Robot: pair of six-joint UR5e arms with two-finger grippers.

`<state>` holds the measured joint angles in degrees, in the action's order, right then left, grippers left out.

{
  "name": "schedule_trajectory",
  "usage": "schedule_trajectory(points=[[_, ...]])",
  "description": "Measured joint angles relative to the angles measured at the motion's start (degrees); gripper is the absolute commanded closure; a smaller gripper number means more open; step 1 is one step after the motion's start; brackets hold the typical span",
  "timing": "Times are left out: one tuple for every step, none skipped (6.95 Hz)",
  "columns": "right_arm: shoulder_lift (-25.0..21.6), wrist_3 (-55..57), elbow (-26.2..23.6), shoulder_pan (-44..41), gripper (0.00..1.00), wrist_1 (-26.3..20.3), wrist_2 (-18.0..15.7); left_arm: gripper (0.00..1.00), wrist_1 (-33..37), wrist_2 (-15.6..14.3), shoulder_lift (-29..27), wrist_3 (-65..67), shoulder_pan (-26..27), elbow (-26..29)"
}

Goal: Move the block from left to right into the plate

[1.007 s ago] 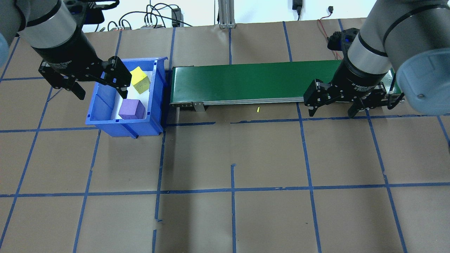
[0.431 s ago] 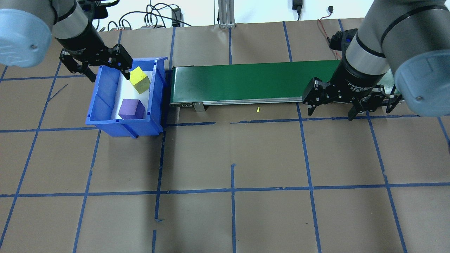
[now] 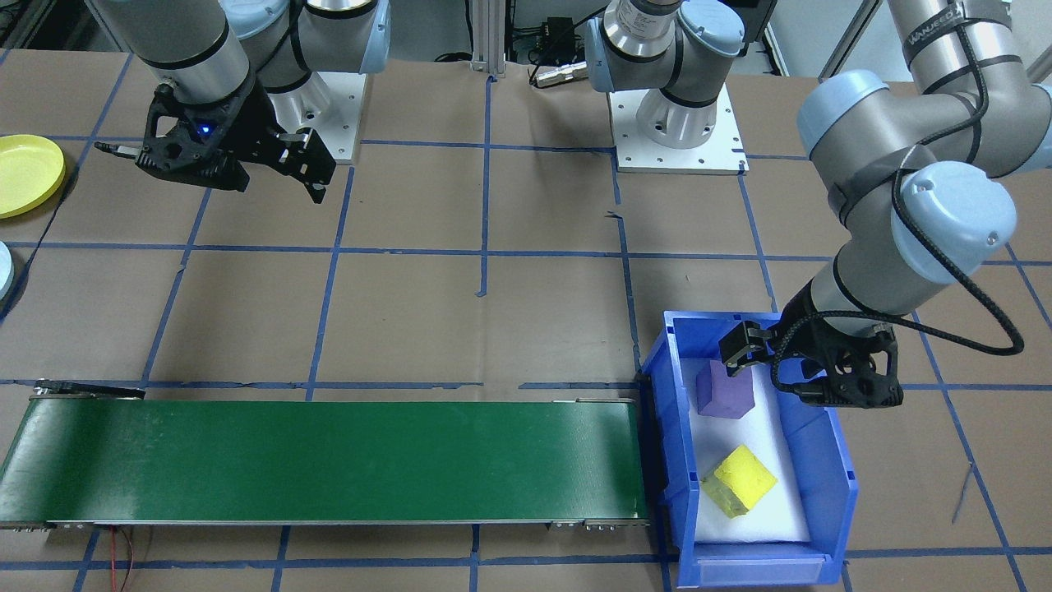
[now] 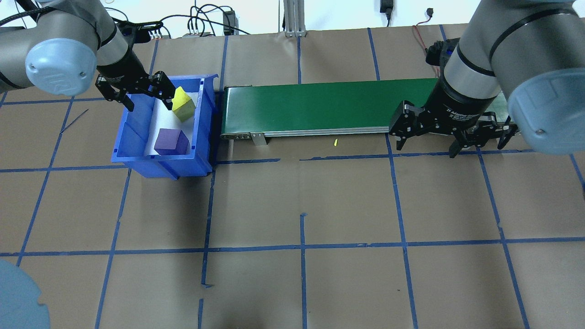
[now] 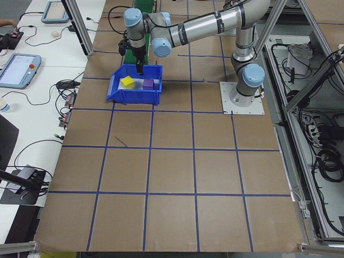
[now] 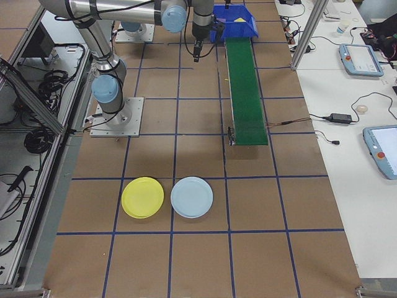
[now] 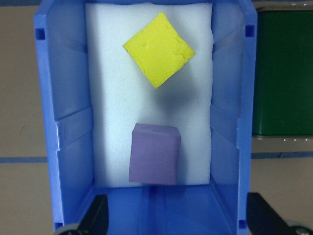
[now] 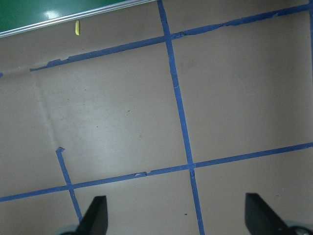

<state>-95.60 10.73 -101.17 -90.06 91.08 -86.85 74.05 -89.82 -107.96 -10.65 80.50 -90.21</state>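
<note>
L gripper [image 4: 145,93] hangs over the far end of the blue bin [image 4: 203,137], fingers spread wide, nothing between them. In the L wrist view the purple block [image 7: 154,154] sits on the white foam liner [image 7: 110,73] nearest the cam, w/ the yellow block [image 7: 158,49] beyond it, turned corner-on; the two are apart. The bin's side is just beside the green conveyor [image 4: 320,107] end, prob. touching, hard to tell. R gripper [image 4: 427,139] hovers over bare brown table paper [image 4: 301,283] near the belt's other end, fingers spread, holding nothing. Yellow plate [image 6: 142,197] and pale blue plate [image 6: 191,197] lie side by side on the table, well apart from the bin, past the conveyor's other end.
</note>
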Motion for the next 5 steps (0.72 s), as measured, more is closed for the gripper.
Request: schedule_trajectory(points=[[0.11,-0.34,-0.01,-0.25,0.00,0.04,-0.02,0.01,-1.08,0.05,-0.73,-0.51,-0.47,-1.38],[0.29,-1.27,-0.05,-0.22,0.00,0.05,-0.07,0.01,-2.71,0.07,-1.35,-0.83,-0.77,-3.36],[0.39,-2.87,-0.07,-0.09,0.00,0.06,-0.42,0.02,-5.00,0.08,-1.83,-1.09,-0.90,-5.91],[0.48,-4.71,-0.08,0.09,0.00,0.08,-1.54,0.03,-7.72,0.10,-2.29,-1.28,-0.93,-7.84],[0.59,-6.32,-0.08,0.30,0.00,0.11,-3.09,0.24,-9.99,0.14,-2.98,-1.38,-0.95,-9.23]])
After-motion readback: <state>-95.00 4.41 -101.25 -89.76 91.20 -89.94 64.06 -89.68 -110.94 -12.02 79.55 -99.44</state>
